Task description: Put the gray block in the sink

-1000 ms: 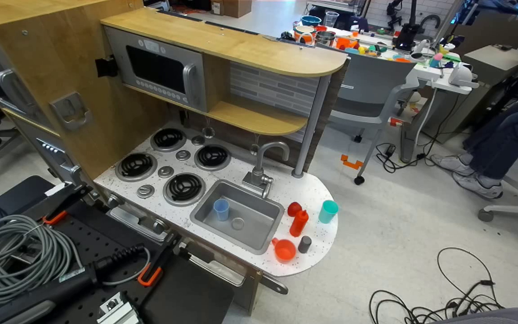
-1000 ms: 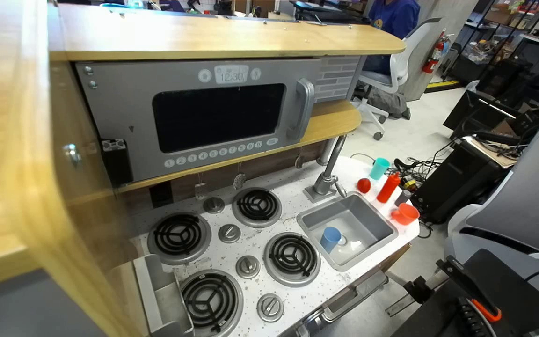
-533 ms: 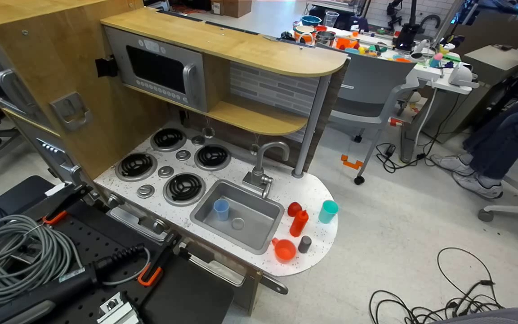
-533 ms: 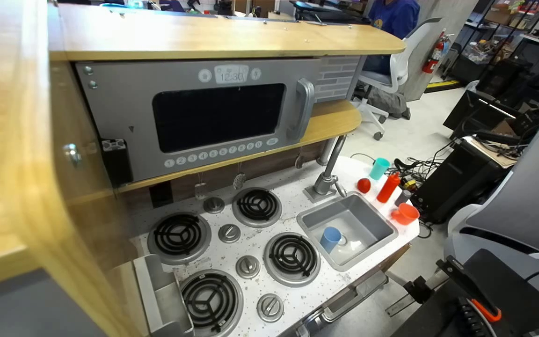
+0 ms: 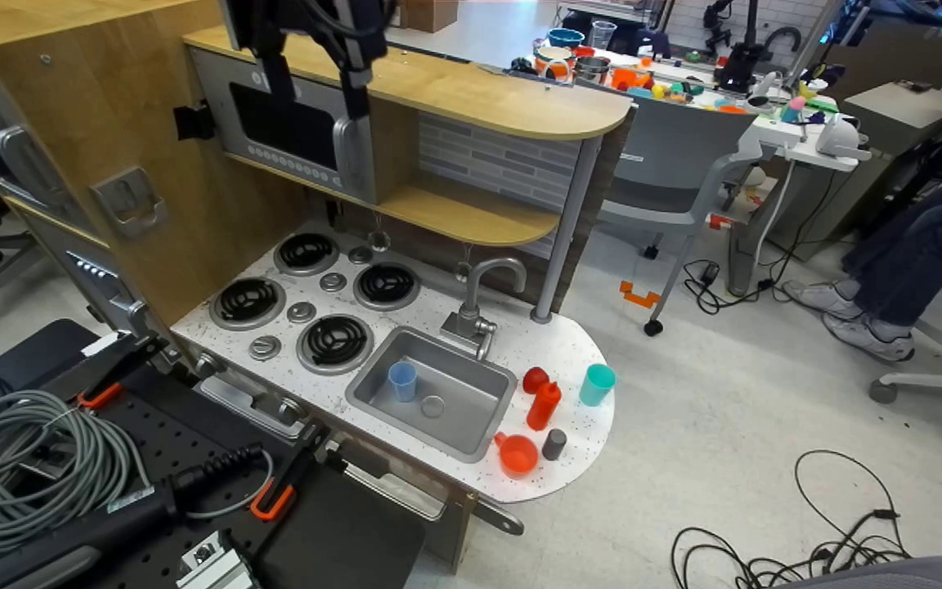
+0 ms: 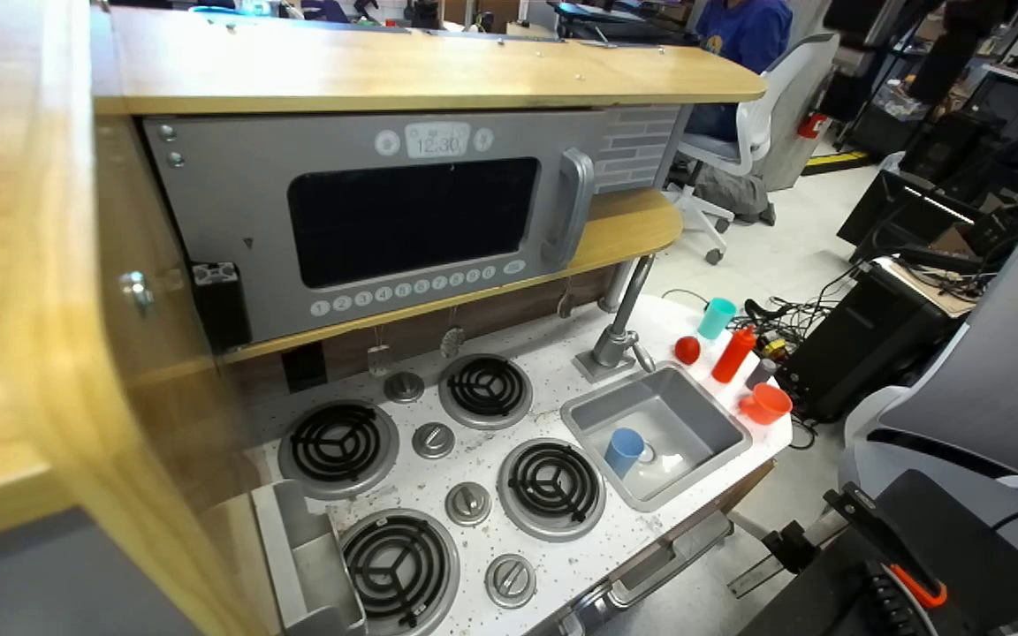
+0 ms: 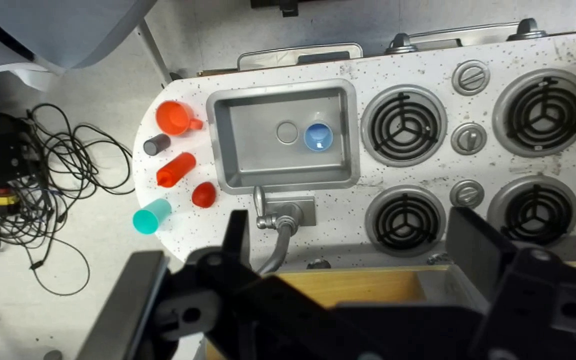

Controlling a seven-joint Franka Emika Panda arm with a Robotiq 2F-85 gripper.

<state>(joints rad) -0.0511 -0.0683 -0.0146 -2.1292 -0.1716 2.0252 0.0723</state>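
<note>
The gray block (image 5: 554,444) is a small dark-gray cylinder on the rounded end of the white counter, beside the red cup. It also shows in an exterior view (image 6: 761,374) and in the wrist view (image 7: 157,144). The silvery sink (image 5: 463,425) lies between the burners and the block; it also shows in an exterior view (image 6: 690,433) and in the wrist view (image 7: 258,150). My gripper (image 5: 317,92) is open with nothing between its fingers, high up by the microwave and upper shelf. In the wrist view my gripper's fingers (image 7: 349,217) are spread wide, far from the block.
A blue cup (image 7: 318,136) stands in the sink. A red cup (image 7: 173,118), red bottle (image 7: 176,170), red round piece (image 7: 204,194) and teal cup (image 7: 151,216) surround the block. The faucet (image 5: 475,298), upper shelf (image 5: 479,78) and post (image 5: 565,237) rise behind the sink.
My gripper has come into view at the top of an exterior view, and dark arm parts now show at the top right of an exterior view. The objects have not moved.
</note>
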